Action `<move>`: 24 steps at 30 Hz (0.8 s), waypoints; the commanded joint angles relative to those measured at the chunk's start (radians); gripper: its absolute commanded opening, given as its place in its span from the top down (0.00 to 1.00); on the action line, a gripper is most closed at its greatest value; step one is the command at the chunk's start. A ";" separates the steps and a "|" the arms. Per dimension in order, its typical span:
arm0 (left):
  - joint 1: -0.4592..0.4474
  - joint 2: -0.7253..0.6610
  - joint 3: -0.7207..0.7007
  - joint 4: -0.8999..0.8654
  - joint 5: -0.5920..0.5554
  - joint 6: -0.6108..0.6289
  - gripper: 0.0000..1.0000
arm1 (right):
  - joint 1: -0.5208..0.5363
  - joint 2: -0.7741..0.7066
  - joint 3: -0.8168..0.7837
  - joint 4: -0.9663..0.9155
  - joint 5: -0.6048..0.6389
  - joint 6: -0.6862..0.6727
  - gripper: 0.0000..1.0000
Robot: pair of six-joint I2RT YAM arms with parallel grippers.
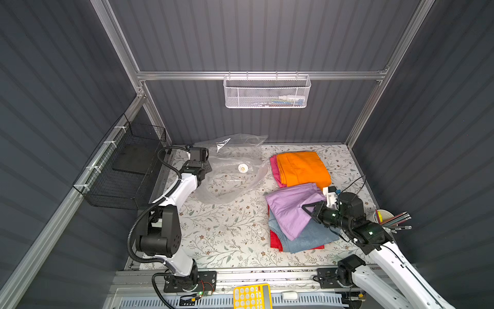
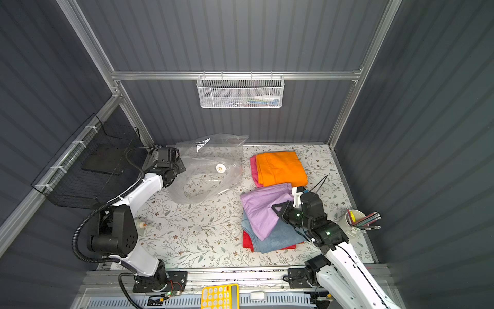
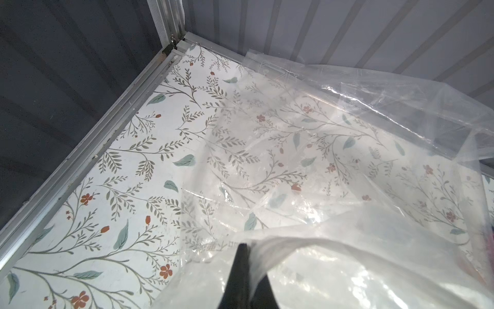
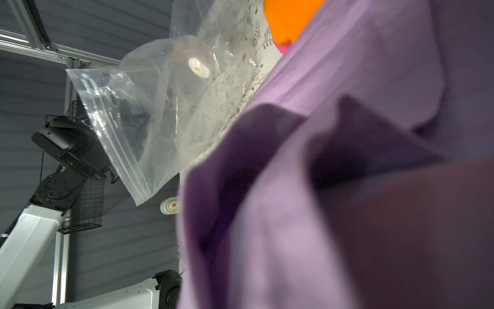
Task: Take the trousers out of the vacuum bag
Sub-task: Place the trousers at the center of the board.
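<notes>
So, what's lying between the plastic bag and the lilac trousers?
Nothing: only bare flowered tabletop separates the bag from the lilac trousers, in both top views.

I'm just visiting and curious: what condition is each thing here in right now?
vacuum bag: empty, edge held up
left gripper: shut on the vacuum bag
right gripper: shut on the lilac trousers
lilac trousers: out, lying on denim trousers
denim trousers: out, lying on red trousers
orange trousers: out, folded on pink trousers

Top views: surface (image 1: 227, 235) seen whole from high above; same scene shared.
Left wrist: held low, close to the vacuum bag (image 3: 334, 139).
Right wrist: set very near the lilac trousers (image 4: 347, 67); vacuum bag shared.
</notes>
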 commanded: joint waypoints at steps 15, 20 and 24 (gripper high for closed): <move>0.008 -0.011 0.009 0.005 0.009 0.011 1.00 | 0.141 -0.318 0.004 -0.589 0.472 0.187 0.01; 0.008 -0.019 -0.004 0.008 0.012 0.011 1.00 | 0.140 -0.273 0.190 -0.675 0.536 0.103 0.01; 0.008 -0.022 -0.010 0.006 0.013 0.014 1.00 | 0.141 -0.218 0.322 -0.699 0.570 0.034 0.01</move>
